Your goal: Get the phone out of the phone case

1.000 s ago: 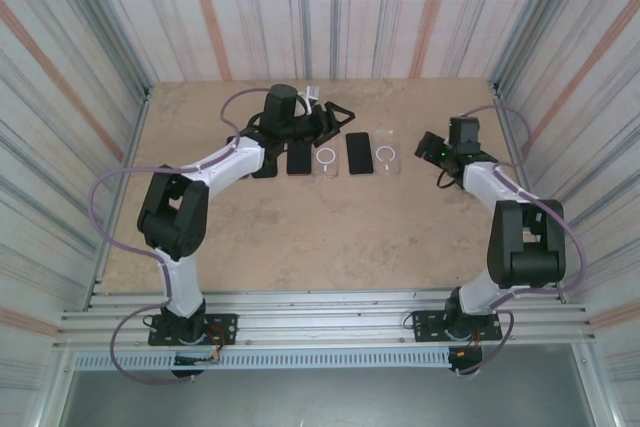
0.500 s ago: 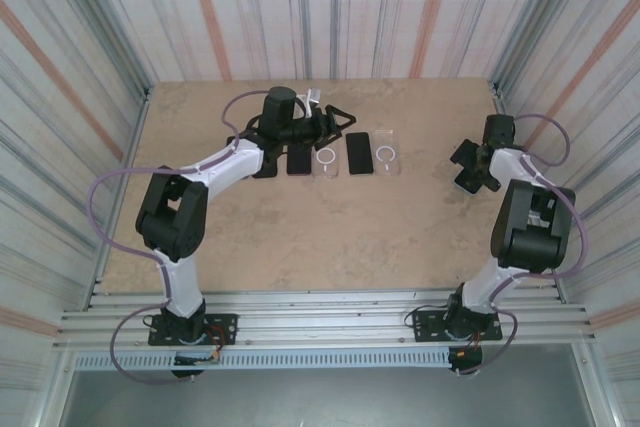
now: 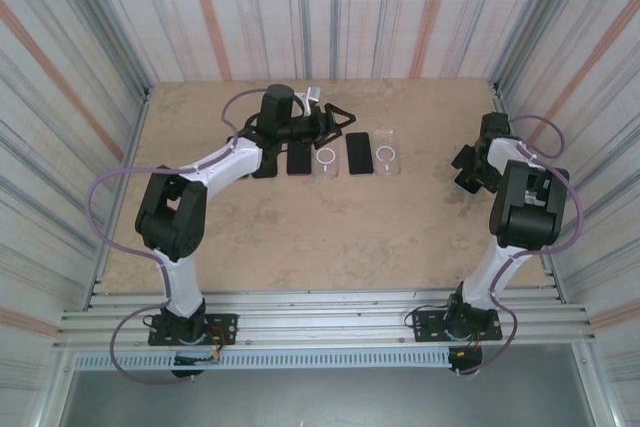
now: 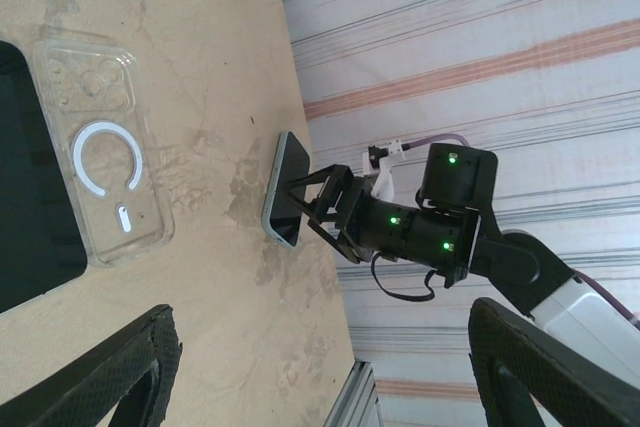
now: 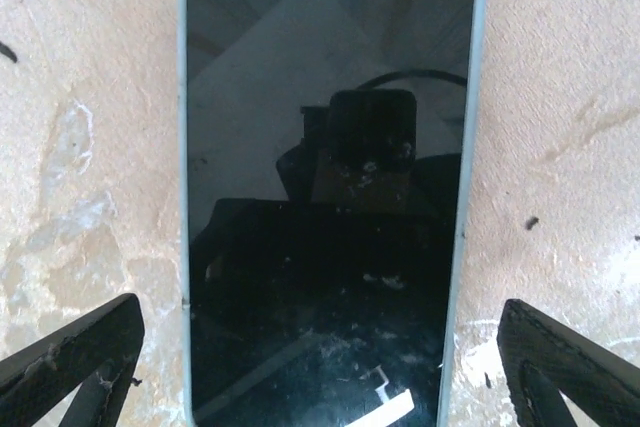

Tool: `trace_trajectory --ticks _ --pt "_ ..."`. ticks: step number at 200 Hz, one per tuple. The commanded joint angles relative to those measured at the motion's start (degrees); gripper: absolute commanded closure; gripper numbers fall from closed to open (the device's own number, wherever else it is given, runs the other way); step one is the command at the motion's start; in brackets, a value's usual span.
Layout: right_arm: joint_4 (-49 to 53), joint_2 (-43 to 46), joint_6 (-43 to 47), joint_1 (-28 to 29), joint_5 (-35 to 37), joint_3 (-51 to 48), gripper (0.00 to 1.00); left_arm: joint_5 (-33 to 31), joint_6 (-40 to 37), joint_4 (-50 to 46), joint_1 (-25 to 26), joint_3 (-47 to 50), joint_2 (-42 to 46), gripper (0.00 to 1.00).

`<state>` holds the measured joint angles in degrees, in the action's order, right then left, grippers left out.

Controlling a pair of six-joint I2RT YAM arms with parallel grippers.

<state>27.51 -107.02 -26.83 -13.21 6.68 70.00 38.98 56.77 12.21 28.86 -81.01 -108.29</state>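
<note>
A phone in a light blue case [image 5: 325, 197] lies screen up on the table near the right wall, also seen as the cased phone [image 4: 284, 187] in the left wrist view. My right gripper [image 5: 318, 312] hovers open just above it, one finger on each side of its long edges, touching nothing; it is the right gripper [image 3: 470, 163] in the top view. My left gripper [image 3: 338, 117] hangs open and empty above the back of the table, its fingers [image 4: 135, 372] wide apart.
A row lies mid-table: a bare black phone [image 3: 298, 159], a clear case [image 3: 325, 157], another black phone [image 3: 359, 153] and a second clear case [image 3: 388, 152]. The corrugated right wall stands close behind my right arm.
My right arm swung away from the row toward the right wall and now sits over the cased phone. The left arm barely moved.
</note>
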Motion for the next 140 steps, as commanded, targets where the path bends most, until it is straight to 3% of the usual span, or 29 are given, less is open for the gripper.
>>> trace_trajectory --ticks 1,56,75,140 --pt "1.9 -2.6 -2.1 -0.7 0.6 1.6 0.1 1.9 -1.1 0.4 -0.8 -1.9 2.1 0.22" --pt "4.1 -7.1 -1.3 -1.2 -0.2 5.8 0.12 2.4 -1.5 1.8 -1.5 -2.0 1.7 0.22" --pt "4.9 -8.0 -1.3 -1.8 -0.5 6.6 0.19 2.7 -1.0 2.8 -1.4 -1.7 1.2 0.22" --pt "9.0 -11.3 -1.6 -1.6 -6.5 9.1 0.17 2.9 0.0 5.8 -1.6 -0.9 1.1 0.22"
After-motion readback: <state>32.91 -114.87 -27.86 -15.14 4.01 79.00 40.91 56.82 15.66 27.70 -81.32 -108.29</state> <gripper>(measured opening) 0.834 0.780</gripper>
